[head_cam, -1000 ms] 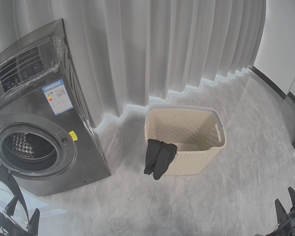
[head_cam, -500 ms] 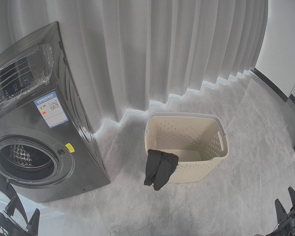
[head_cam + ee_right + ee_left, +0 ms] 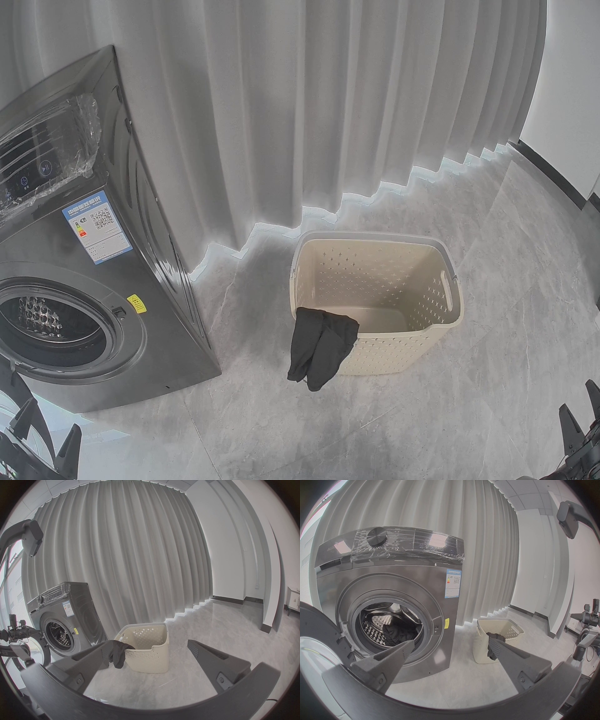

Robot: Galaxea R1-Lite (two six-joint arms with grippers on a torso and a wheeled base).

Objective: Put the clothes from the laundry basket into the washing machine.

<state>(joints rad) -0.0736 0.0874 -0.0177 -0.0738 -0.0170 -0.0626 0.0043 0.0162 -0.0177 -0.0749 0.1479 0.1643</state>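
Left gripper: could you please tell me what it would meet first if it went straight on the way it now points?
Most likely the washing machine: the open left gripper faces its front panel, to the side of the drum opening rather than into it. Depth is hard to judge, and it aims near the panel's edge.

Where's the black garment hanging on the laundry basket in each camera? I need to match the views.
Head view: black garment draped over the laundry basket rim, at the near corner on the washing machine side.
Left wrist view: black garment on the basket rim, partly behind the left gripper.
Right wrist view: black garment on the basket corner facing the machine.
Shared landmark: the washing machine's open drum.
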